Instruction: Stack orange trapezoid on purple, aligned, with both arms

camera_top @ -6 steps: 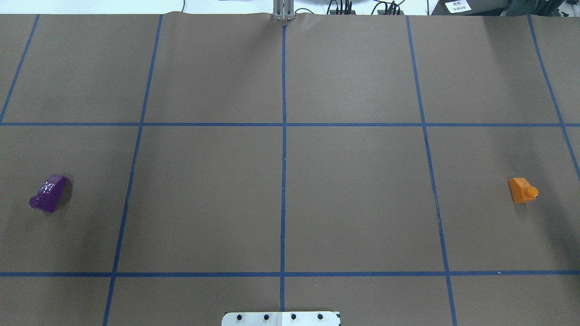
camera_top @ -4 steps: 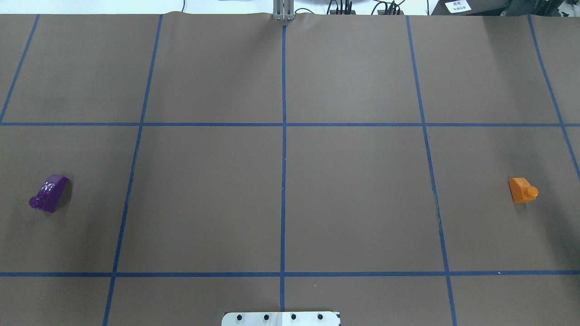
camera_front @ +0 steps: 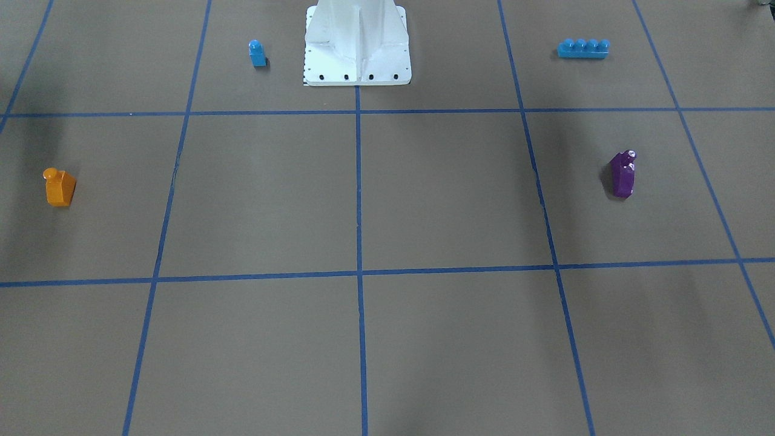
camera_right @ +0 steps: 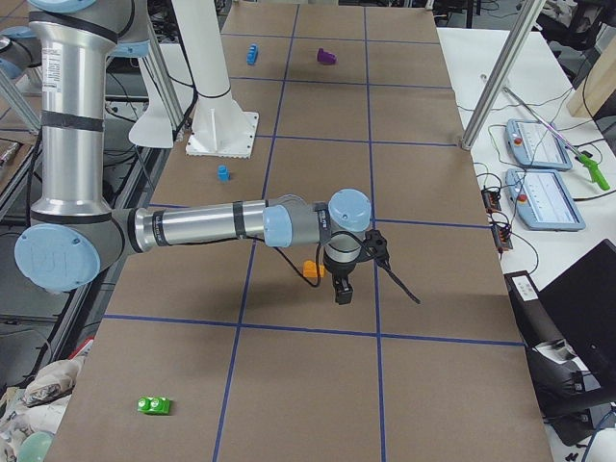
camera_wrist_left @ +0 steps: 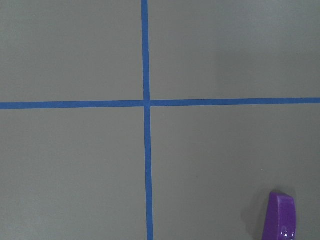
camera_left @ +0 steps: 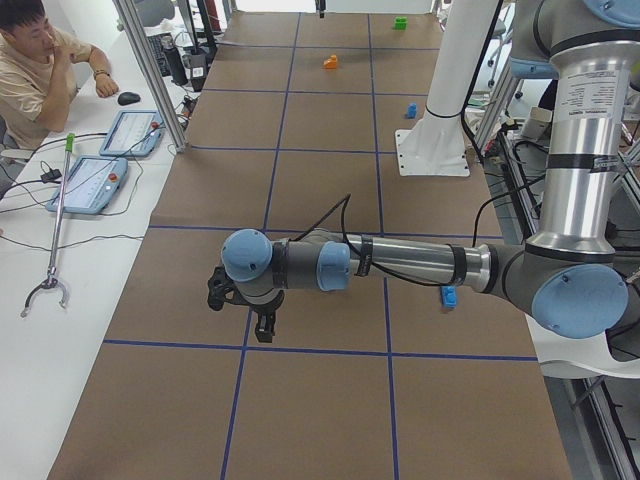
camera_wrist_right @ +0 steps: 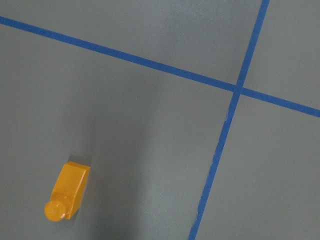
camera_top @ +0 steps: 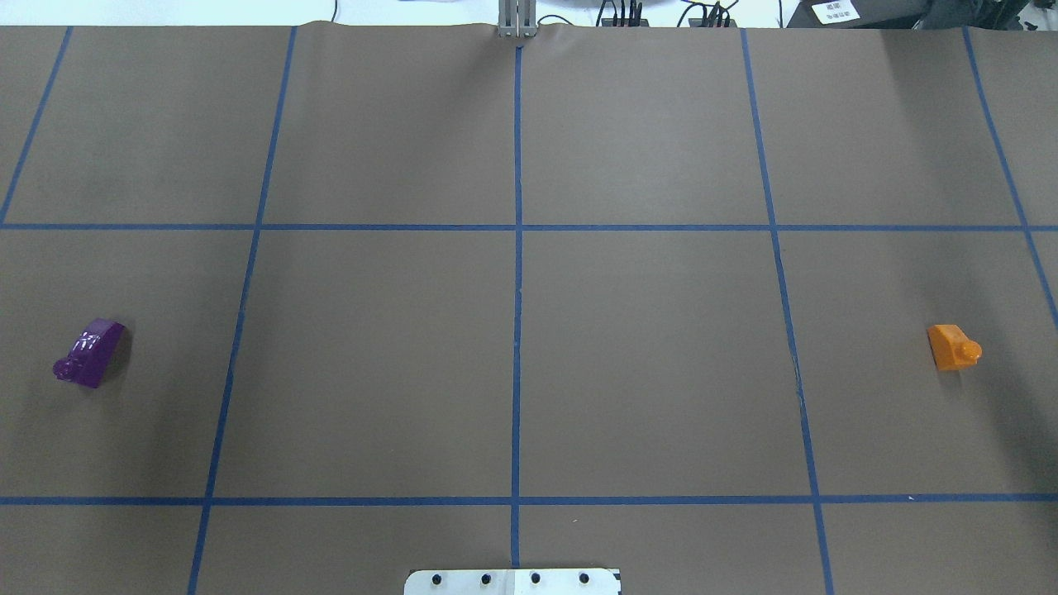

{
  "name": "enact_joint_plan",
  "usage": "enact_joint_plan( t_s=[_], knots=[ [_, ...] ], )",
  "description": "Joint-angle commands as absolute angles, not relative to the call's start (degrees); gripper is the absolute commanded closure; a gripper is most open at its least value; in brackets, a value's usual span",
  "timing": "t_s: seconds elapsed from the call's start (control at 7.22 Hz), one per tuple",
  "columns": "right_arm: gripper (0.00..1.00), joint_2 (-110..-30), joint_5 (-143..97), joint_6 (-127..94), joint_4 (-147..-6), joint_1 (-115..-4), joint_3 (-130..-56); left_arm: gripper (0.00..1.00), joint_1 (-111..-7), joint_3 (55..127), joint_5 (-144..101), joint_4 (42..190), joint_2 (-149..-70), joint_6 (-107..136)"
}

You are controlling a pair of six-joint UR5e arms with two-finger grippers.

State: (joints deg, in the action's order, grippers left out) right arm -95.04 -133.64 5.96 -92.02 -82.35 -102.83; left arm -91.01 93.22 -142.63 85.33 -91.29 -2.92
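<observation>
1. Two small sloped bricks lie well apart on the brown paper-covered table, which is marked with a blue tape grid. The white fixed pedestal serves as the landmark here.
2. The glossy orange plastic trapezoid brick with a single round stud rests on the table out in front of the pedestal, far off to the robot's right of it.
3. The glossy dark purple plastic brick with a sloped side and one stud rests out in front of the pedestal too, far off to the robot's left of it.
4. The right gripper hangs above the table near the orange brick, on the side away from the pedestal. It touches nothing. It shows only in the side view, so I cannot tell whether its pincer is spread or pressed together.
5. The left gripper hangs above the table on the pedestal's left side. Its pincer state cannot be told either. Its wrist camera catches the purple brick at the lower right edge.
6. A small blue single-stud brick stands just beside the pedestal on the robot's right.
7. A long blue four-stud brick lies farther from the pedestal on the robot's left.
</observation>
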Motion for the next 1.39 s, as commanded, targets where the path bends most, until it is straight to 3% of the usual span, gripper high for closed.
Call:
enact_joint_plan(
  t_s=[0.0, 0.69, 1.25],
  knots=[
    [0.00, -94.92, -133.86, 5.54, -92.02, -82.18, -102.92, 0.00, -89.31, 93.34, -143.26, 88.92, -90.62, -3.08],
    [0.00, -94.83, -133.94, 5.71, -92.02, -82.09, -103.27, 0.00, -65.09, 97.56, -137.85, 101.32, -89.91, 15.16],
    [0.00, -94.83, -135.26, 5.63, -89.06, -82.09, -102.75, 0.00, -52.76, 97.21, -130.99, 104.77, -89.74, 21.44]
  ],
)
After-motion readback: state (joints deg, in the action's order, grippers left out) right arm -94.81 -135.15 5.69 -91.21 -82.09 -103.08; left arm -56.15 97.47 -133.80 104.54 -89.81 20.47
